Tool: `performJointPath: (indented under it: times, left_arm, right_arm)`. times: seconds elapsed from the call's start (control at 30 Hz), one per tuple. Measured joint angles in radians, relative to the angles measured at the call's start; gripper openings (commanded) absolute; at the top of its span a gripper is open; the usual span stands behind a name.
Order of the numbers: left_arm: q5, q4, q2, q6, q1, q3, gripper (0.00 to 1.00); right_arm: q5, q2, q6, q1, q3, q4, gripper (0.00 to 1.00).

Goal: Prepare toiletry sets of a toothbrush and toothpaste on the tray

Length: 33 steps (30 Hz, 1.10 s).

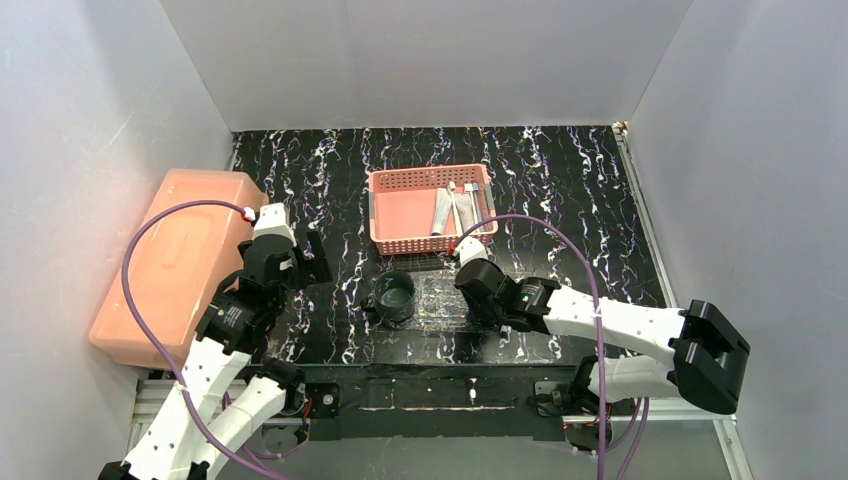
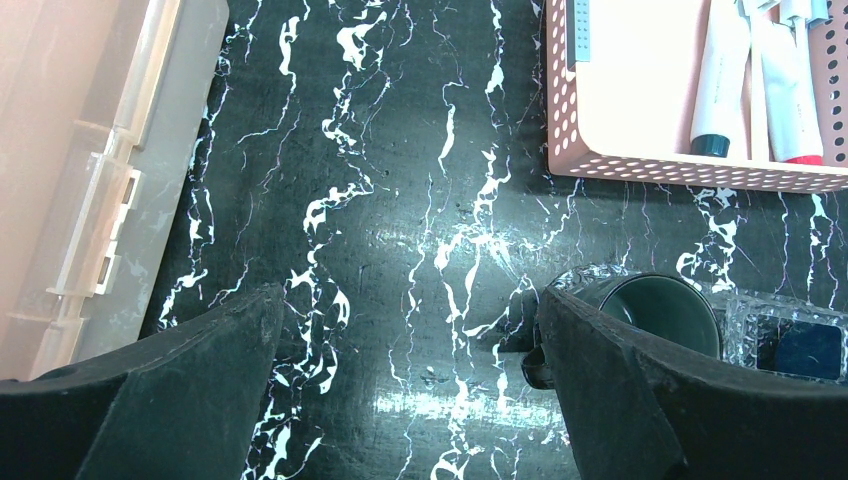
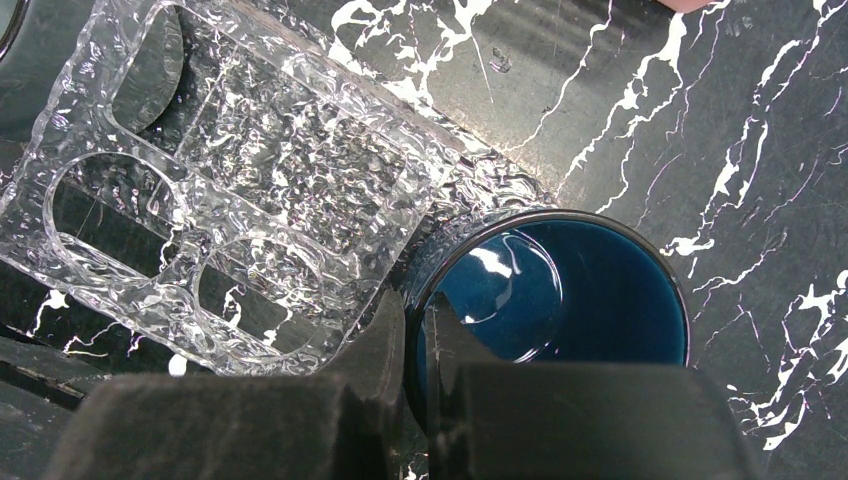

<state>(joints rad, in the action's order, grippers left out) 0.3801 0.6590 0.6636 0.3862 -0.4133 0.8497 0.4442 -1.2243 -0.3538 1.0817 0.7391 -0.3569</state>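
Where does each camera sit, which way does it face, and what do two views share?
Top external: above and behind the arms, looking down at the table; both arms show.
Left wrist: on the left arm, looking down at the table; open left pincer shows.
Right wrist: on the right arm, looking down at the tray; right pincer shut on the blue cup.
Shared: the pink basket, in top and left-wrist views.

Black desk (image 1: 570,200), white marble veins everywhere! Pink perforated basket (image 1: 420,244) at twelve o'clock, salmon box (image 1: 170,260) at nine. White tubes (image 2: 722,80), teal cap, red cap. Clear tray (image 3: 250,150) sparkles, speckled; deep blue cup (image 3: 600,300) gleams.
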Motion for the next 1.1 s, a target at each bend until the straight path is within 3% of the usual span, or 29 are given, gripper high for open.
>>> performJointPath:
  times: [0.23,0.4,0.63,1.1]
  left_arm:
    - [0.0,0.0,0.0,0.0,0.0,0.0,0.99]
    - [-0.002,0.0,0.0,0.0,0.0,0.0,0.99]
    - [-0.003,0.0,0.0,0.0,0.0,0.0,0.99]
    - [-0.004,0.0,0.0,0.0,0.0,0.0,0.99]
  right_arm:
    - [0.007,-0.003,-0.001,0.001,-0.001,0.002,0.01]
    - [0.006,-0.003,0.001,0.001,-0.001,0.002,0.15]
    - [0.004,-0.007,0.004,0.001,-0.001,0.001,0.24]
    - [0.019,0.017,0.012,0.001,-0.001,-0.01,0.33]
